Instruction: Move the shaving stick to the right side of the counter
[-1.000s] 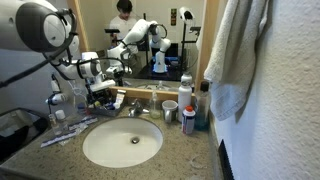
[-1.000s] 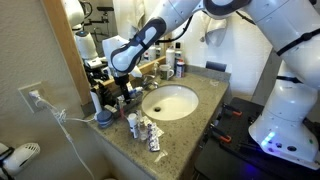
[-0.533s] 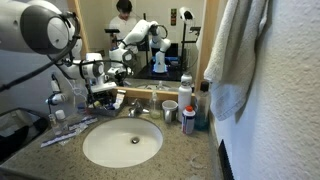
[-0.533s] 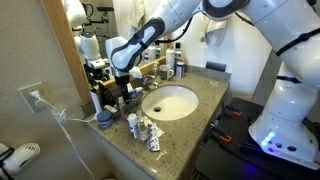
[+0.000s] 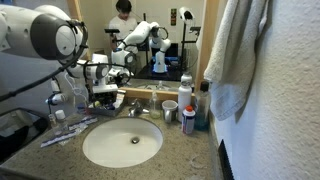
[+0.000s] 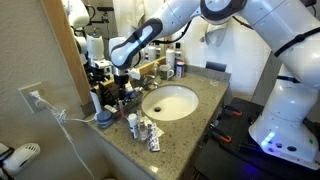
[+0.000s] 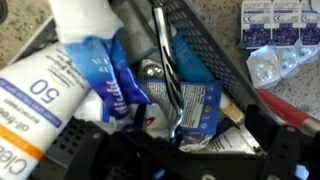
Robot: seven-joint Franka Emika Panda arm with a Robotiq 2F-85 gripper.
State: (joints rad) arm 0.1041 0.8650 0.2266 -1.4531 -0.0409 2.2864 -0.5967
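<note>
Now: I am on the reach-and-grasp step; nothing is lifted yet, so the carry across the counter (image 5: 190,158) is all ahead.
My gripper (image 7: 185,152): it hangs just above a black mesh basket (image 7: 207,35) at the back of the counter, beside the sink (image 5: 122,143). In the wrist view my fingers look apart, one dark shape low on each side, with nothing between them.
Shaving stick (image 7: 168,70): I take it to be the slim stick lying lengthwise in the basket, on top of blue packets (image 7: 115,80) and next to a white sunscreen tube (image 7: 45,105). I cannot pick it out in either exterior view.
Crowding: the stick rests among the packets and tubes and runs close to the basket wall, so there is little free room around it.
Next move, as I judge it: line my fingers across the stick's shaft, come straight down, and close on the shaft alone.
Risk: I could pinch a packet with it, or nudge the stick deeper into the clutter.
Afterwards: lift clear of the basket rim, then cross over the sink to the bare granite on the right.
</note>
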